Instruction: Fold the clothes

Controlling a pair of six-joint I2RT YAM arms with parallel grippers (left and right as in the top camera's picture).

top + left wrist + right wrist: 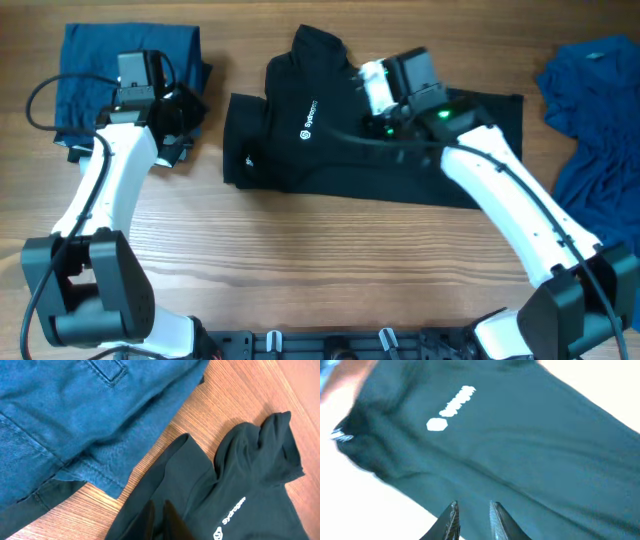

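The black shirt point(330, 150) lies partly folded in the middle of the table, with a white logo point(308, 122) facing up. My right gripper point(360, 85) hovers over its upper part; in the right wrist view the gripper point(472, 505) stands slightly open above the fabric point(520, 450) with nothing between the fingers. My left gripper point(195, 118) is by the shirt's left edge. In the left wrist view the left gripper point(159, 505) has its dark fingers pressed nearly together over the black cloth point(240, 485), holding nothing.
A folded blue garment point(90, 70) lies at the back left, partly under my left arm, and fills the upper left of the left wrist view point(75, 415). A crumpled blue garment point(595, 120) lies at the right edge. Bare wooden table point(300, 260) runs along the front.
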